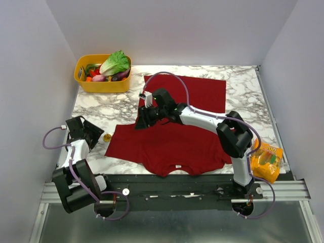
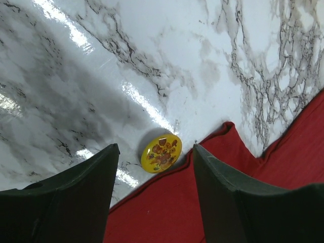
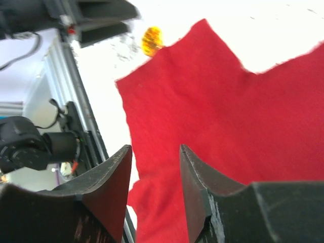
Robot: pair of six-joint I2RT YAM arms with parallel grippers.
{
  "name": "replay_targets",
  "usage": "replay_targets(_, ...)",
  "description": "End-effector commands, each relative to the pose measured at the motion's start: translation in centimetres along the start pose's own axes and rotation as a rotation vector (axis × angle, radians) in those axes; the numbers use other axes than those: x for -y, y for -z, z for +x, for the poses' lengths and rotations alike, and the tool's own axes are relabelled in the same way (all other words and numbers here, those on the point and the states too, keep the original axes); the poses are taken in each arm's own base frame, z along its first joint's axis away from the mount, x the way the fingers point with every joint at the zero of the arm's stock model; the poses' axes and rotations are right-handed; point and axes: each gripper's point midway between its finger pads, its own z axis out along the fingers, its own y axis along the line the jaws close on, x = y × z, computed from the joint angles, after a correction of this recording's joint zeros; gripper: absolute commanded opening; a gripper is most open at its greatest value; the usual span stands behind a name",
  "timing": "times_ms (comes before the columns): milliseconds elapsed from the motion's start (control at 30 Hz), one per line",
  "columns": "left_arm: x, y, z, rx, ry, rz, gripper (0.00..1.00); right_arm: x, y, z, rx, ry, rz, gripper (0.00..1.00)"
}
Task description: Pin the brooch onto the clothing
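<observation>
Gloss against matt
The marble-look tabletop (image 2: 152, 50) gleams glossy and smooth; the clothing (image 2: 167, 212) is matt, soft cloth; the brooch (image 2: 161, 153) shines.

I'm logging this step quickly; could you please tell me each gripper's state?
Left gripper: open, brooch unheld between jaws.
Right gripper: open above shirt, empty.

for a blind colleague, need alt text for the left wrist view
A small round golden-yellow brooch with an orange pattern lies on the white marble table, beside the edge of the dark red fabric T-shirt. The two dark fingers of the open left gripper flank it in the foreground.
</observation>
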Motion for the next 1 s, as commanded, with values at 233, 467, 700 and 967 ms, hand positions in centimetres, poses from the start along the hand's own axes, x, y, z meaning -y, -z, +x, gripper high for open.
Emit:
replay_targets(233,-1.7,-1.3,1.1,-0.013,-0.012,-0.029,0.66,-3.9,-4.8,-1.8,-0.026,0.016,-0.137,0.47)
replay_targets(467,-2.0,-1.5,1.7,-0.030,-0.018,-0.026,0.64,-3.8,-6.6,-1.5,-0.065,-0.002,-0.151,0.41)
replay_targets(700,-2.2,-1.7,2.1,-0.052,-0.053,-0.050,0.64,-2.6,-8.0,-0.1,-0.142,-0.024,-0.138,0.31)
replay_targets(967,-1.9,-3.0,3.9,-0.139,-0.098,-0.065,0.56,-1.1,-8.7,1.8,-0.216,-0.020,-0.118,0.29)
